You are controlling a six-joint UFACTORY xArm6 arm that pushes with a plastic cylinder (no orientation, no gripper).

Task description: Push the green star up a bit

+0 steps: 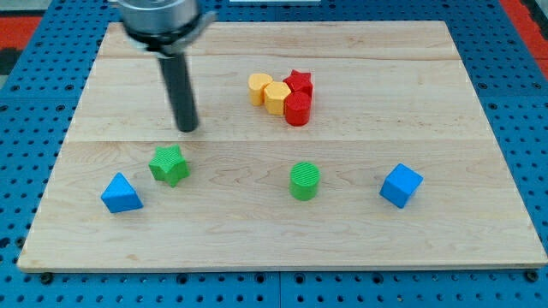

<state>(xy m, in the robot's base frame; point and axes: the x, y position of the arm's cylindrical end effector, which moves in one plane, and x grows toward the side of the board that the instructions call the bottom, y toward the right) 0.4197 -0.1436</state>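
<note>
Probably light, rigid, slidey green star (169, 164) (points may spin it), so push its bottom edge squarely; my tip (187, 128) bare, just above, holding nothing.

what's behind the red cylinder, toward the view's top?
A red star sits directly behind the red cylinder, touching it. The cylinder covers the star's lower part, so what lies between them can't be seen.

On the wooden board (479, 103), my tip (187, 129) stands apart from every block. The green star (169, 164) lies just below it toward the view's bottom, the blue triangular block (120, 194) lower and further left. To its right, slightly higher, huddle the yellow heart-like block (259, 87), yellow hexagon (276, 97), red star (299, 82) and red cylinder (297, 109), touching. Lower right stand the green cylinder (304, 180) and, well beyond, the blue cube (401, 185).
</note>
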